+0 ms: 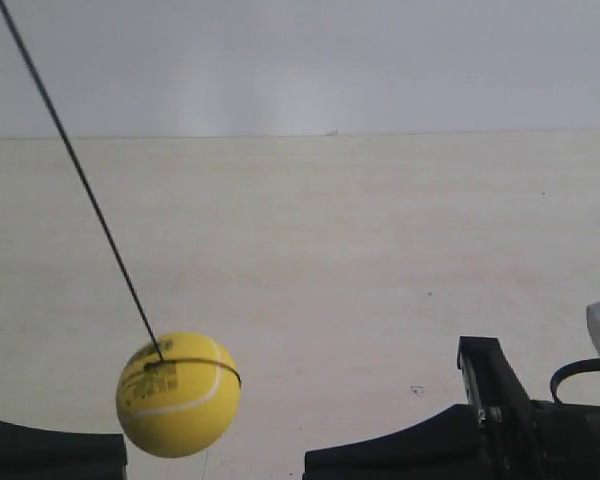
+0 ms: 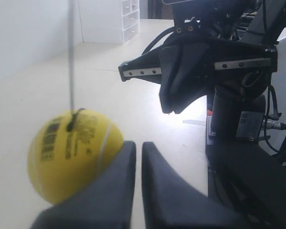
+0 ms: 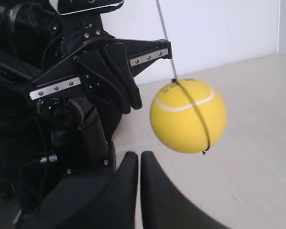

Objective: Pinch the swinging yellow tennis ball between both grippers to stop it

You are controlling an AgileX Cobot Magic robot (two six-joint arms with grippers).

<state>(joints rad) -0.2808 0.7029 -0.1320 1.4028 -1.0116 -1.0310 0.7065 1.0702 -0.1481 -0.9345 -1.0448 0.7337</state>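
Aloft, barcoded bright yellow tennis ball [image 2: 74, 155] hangs by dark string [image 1: 80, 180]; black left fingers [image 2: 114, 181] and right fingers [image 3: 124, 181] sit nearly closed, empty.

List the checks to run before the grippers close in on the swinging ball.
1. The yellow tennis ball visible in all views: ok.
2. Jaws of the left gripper together: ok.
3. Jaws of the right gripper together: ok.
4. Ball pinched from both sides: not ok; right gripper is apart.
5. Ball touching left gripper: cannot tell.
6. The string hanging vertical: not ok; slanted in the exterior view.
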